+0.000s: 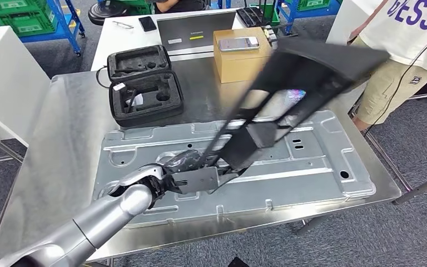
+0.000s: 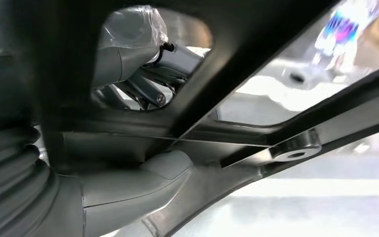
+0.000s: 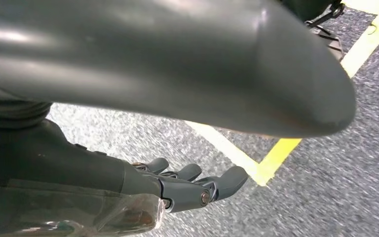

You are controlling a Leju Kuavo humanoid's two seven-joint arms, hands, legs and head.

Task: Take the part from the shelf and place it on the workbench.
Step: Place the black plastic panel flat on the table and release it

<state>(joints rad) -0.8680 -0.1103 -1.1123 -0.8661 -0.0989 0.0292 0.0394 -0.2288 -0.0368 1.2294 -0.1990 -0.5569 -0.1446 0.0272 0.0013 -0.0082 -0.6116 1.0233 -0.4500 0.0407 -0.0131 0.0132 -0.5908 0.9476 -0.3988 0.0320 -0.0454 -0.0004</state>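
The left hand [image 1: 164, 181] is clamped on the near end of the black part [image 1: 289, 89], which slants up and to the far right over the grey panel [image 1: 333, 167] on the workbench [image 1: 61, 144]. The sound course is probably to lower the raised end slowly until the part lies flat, then let go (its long overhang could swing). The left wrist view shows the thumb [image 2: 148, 177] pressed against a strut; the right wrist view shows the right hand [image 3: 192, 187] over floor, fingers loosely apart, holding nothing.

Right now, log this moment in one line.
left hand: grips black part | part: raised over metal panel | right hand: open, hanging
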